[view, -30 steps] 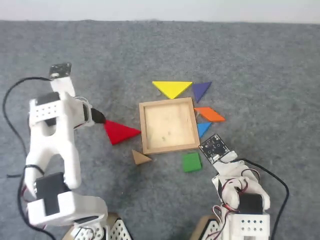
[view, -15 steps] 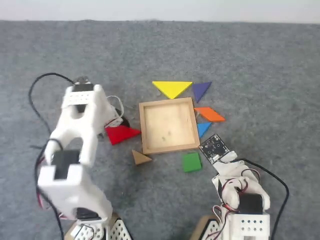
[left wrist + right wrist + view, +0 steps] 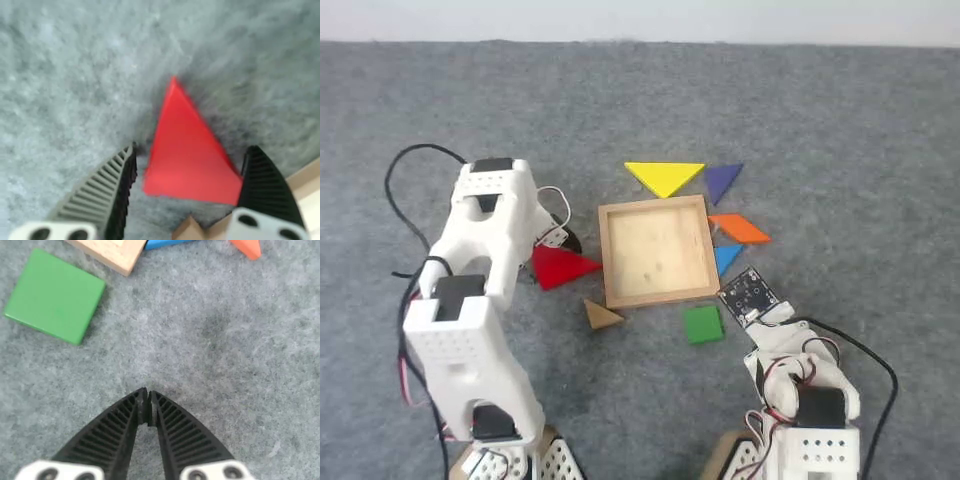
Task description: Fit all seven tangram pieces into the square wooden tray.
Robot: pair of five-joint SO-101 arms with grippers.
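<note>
Left gripper [image 3: 192, 152] is positioned over the red wooden triangle [image 3: 186, 142] with jaws spread to either side of it. Contact is possibly not made, as the view is blurred. The triangle is laid on grey carpet [image 3: 820, 120] just beside the square wooden tray [image 3: 657, 293]. Right gripper [image 3: 148, 399] is seen low over the carpet near the green square block [image 3: 54, 296], jaws pressed together.

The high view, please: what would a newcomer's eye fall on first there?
The bright red triangle on the grey carpet, just left of the empty wooden tray, with the left arm's fingers open on either side of it. Next come the other coloured pieces ringing the tray, such as the yellow triangle beyond it and the green square on its near side.
</note>
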